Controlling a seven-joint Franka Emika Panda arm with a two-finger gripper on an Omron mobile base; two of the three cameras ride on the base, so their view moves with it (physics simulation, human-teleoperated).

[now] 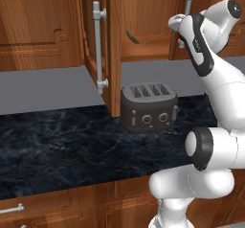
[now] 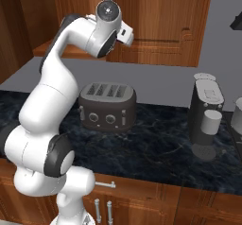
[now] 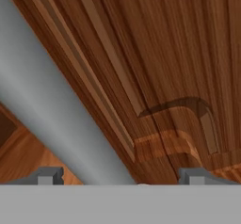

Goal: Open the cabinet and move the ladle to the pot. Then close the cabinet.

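The cabinet [image 1: 143, 11] on the wall has its left door [image 1: 113, 50] swung out toward me, seen edge-on with its long silver handle [image 1: 98, 45]. The right door [image 2: 160, 25] looks shut. Inside, on the bottom shelf, lies the slim grey-brown ladle [image 1: 143, 39], with its bowl to the left. My gripper [image 1: 174, 23] is raised in front of the right door, near that door's handle [image 1: 187, 9] and just right of the ladle's handle end. In the hand view the gripper [image 3: 122, 178] is open, its fingertips [image 3: 49, 176] far apart with the right door's silver handle between them. A pale round shape that may be the pot [image 2: 238, 115] is cut off by the right edge.
A dark four-slot toaster [image 1: 148, 107] stands on the black marble counter [image 1: 57, 141] below the open cabinet. A dark coffee machine [image 2: 207, 117] with a small white cup stands further right. Low cabinets with short silver handles [image 2: 106, 185] run under the counter.
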